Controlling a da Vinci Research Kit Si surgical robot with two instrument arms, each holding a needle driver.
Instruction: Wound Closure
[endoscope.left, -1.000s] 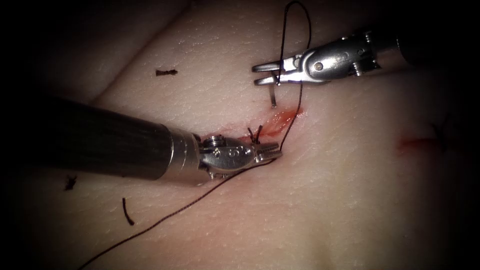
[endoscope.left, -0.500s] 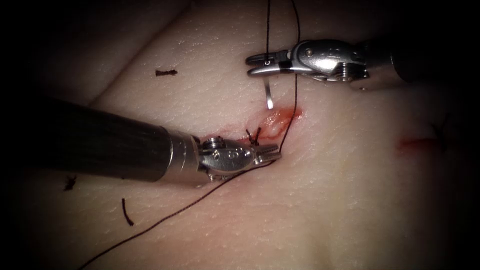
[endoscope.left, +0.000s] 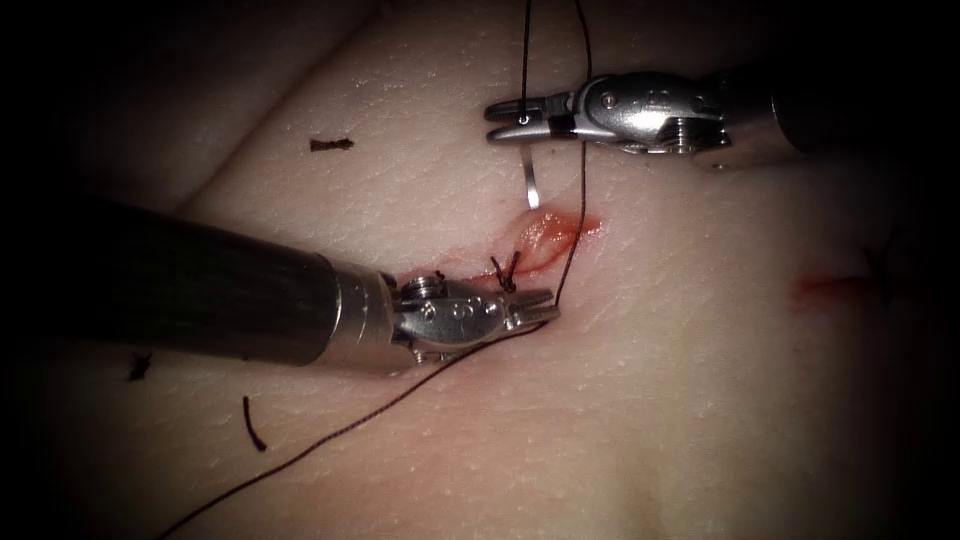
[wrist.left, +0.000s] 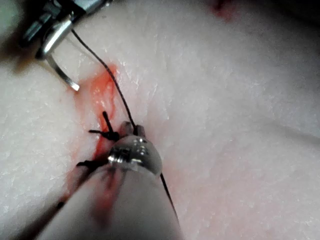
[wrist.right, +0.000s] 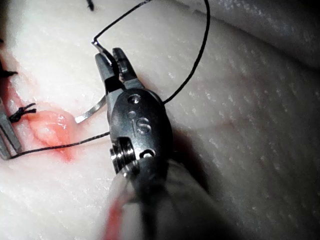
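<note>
My right tool hovers above the upper end of the cut, shut on the needle close to its thread end. The needle curves down with its tip free, just above the tissue. My left tool lies at the lower edge of the cut, beside a tied knot, and its jaws are shut on the thread. From there the thread rises past the right tool, and its tail trails off to the lower left. The needle also hangs beside the red patch.
Red fluid marks the open end of the cut. Short cut ends of thread lie on the tissue to the left. A second red mark with a stitch sits far right.
The right tool has shifted left and slightly up and rolled over. The needle swung with it, and the thread loop above it rose out of the top of the picture. The left tool stayed put.
</note>
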